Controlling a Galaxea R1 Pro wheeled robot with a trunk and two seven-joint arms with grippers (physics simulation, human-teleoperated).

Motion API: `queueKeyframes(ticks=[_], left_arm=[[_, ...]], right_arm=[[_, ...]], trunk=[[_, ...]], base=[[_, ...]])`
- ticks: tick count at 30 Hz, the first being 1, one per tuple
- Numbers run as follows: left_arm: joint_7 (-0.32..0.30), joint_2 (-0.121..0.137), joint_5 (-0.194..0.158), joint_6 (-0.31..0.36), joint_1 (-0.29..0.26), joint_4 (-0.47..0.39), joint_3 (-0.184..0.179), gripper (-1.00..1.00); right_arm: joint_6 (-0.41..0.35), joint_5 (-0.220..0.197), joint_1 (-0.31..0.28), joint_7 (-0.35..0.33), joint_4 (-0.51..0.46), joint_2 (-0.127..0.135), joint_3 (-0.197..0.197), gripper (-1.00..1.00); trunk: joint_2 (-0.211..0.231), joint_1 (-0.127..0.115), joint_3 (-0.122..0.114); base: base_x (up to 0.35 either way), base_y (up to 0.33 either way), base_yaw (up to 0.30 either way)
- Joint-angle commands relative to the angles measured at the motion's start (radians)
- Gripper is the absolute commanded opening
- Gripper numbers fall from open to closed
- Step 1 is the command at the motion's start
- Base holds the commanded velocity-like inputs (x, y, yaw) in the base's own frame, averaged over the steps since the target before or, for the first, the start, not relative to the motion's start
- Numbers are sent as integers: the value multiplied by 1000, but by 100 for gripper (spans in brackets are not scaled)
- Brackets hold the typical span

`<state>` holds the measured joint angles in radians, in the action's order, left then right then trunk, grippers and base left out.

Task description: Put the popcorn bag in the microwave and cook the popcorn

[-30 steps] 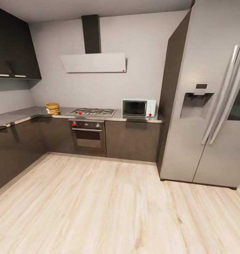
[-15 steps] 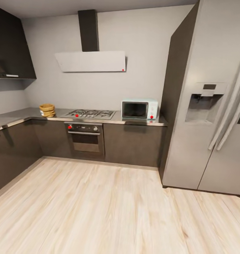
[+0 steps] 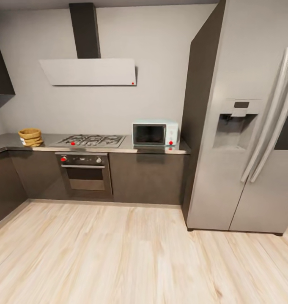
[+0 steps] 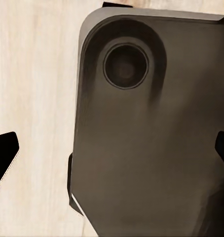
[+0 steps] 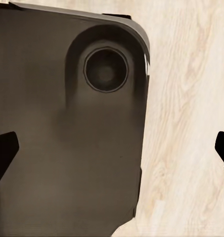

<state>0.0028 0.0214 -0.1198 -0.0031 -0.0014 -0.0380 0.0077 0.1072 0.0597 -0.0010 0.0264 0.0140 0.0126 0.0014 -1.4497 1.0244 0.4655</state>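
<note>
Far across the room, the tan popcorn bag [image 3: 30,137] stands on the grey countertop [image 3: 127,148] near its left corner. The mint-blue microwave [image 3: 154,134] sits at the countertop's right end with its dark door closed. No popcorn is visible. In the left wrist view my left gripper [image 4: 113,153] is open, its dark fingertips [image 4: 3,157] far apart over the robot's dark base and the floor. In the right wrist view my right gripper [image 5: 113,150] is open the same way, with nothing between its fingertips [image 5: 3,154].
A gas hob [image 3: 91,140] and built-in oven [image 3: 84,171] lie between bag and microwave, under a hood [image 3: 91,71]. A tall steel fridge [image 3: 245,126] stands right of the counter. Dark cabinets [image 3: 0,188] run along the left. Pale wooden floor [image 3: 118,253] stretches ahead.
The whole head view has shifted: the camera has moved, and the counter, hob and microwave now sit further left and lower in the picture. Nothing on the counter has moved.
</note>
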Motion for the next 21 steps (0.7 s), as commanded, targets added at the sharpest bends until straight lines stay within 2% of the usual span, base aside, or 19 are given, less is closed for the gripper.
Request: queueKeyframes(ticks=[1,13,21], left_arm=[[0,0,-9,0,0,0,0,100],[0,-1,-9,0,0,0,0,100],[0,-2,-9,-1,0,0,0,100]], right_arm=[[3,7,-1,3,1,0,1,100],[4,12,-1,3,1,-2,4,100],[6,9,-1,3,1,-2,2,100]], trunk=[[0,1,1],[0,1,1],[0,1,-2]], base=[[335,0,-16],[335,0,-2],[335,0,-165]])
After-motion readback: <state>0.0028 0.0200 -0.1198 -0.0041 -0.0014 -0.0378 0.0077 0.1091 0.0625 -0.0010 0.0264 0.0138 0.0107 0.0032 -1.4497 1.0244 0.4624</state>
